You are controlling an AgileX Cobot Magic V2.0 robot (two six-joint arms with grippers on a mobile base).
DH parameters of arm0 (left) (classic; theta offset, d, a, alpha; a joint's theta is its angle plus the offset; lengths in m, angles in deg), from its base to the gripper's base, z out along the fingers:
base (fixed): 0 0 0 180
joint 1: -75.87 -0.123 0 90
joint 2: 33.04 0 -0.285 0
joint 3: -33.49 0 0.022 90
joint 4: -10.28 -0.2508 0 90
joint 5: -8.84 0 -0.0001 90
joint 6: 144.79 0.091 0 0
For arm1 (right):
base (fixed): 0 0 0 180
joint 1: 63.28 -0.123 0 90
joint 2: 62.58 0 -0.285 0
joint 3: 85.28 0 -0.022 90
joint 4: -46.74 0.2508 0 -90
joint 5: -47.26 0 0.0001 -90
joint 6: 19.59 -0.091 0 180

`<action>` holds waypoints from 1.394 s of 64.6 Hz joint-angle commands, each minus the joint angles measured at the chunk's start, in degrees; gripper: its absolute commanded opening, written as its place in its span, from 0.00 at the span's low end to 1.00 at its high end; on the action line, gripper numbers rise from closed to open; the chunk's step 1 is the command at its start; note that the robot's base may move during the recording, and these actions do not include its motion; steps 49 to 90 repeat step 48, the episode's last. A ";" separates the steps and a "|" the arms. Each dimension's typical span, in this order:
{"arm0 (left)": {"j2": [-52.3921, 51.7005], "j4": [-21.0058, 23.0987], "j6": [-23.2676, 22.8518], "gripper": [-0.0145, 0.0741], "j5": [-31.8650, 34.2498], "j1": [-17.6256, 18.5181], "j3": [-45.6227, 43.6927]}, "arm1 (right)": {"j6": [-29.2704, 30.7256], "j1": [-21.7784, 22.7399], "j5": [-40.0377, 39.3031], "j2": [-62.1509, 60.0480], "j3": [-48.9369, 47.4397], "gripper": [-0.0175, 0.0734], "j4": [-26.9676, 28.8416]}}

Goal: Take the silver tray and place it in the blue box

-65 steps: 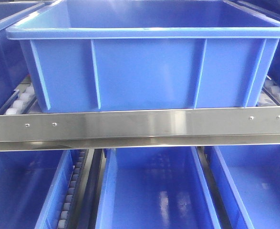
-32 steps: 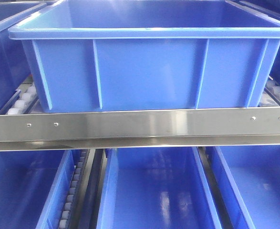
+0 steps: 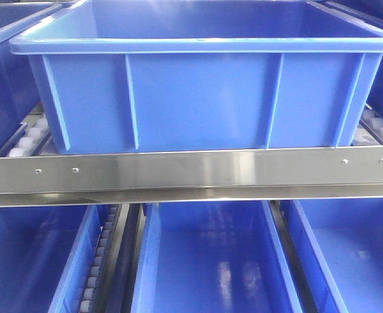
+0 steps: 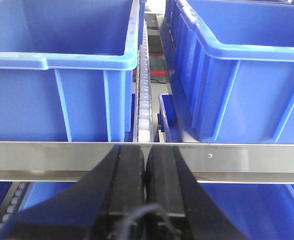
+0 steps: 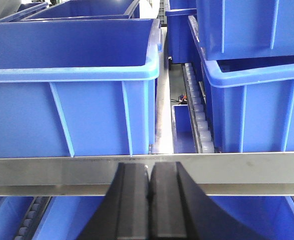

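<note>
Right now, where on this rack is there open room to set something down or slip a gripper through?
The upper blue box is open-topped and looks empty. The lower middle box is bare too, under the steel rail. Between boxes, only narrow roller lanes: tight. No silver tray visible.

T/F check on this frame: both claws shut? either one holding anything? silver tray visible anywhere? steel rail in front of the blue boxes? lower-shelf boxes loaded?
1. Both claws are shut. True: the left claw and the right claw each have their fingers pressed together.
2. The right claw holds a tray. False: nothing sits between its fingers.
3. A silver tray is in view. False: no view shows one; the only metal is the flat steel rail.
4. The rail runs across the front of the big blue box. True.
5. The lower middle box is loaded with parts. False: its visible floor is bare.
</note>
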 commanded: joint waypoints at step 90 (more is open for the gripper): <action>-0.96 0.43 -0.06 0.16 5.31 0.02 1.03 | 0.62 0.24 -5.19 -1.16 -1.16 0.25 -0.08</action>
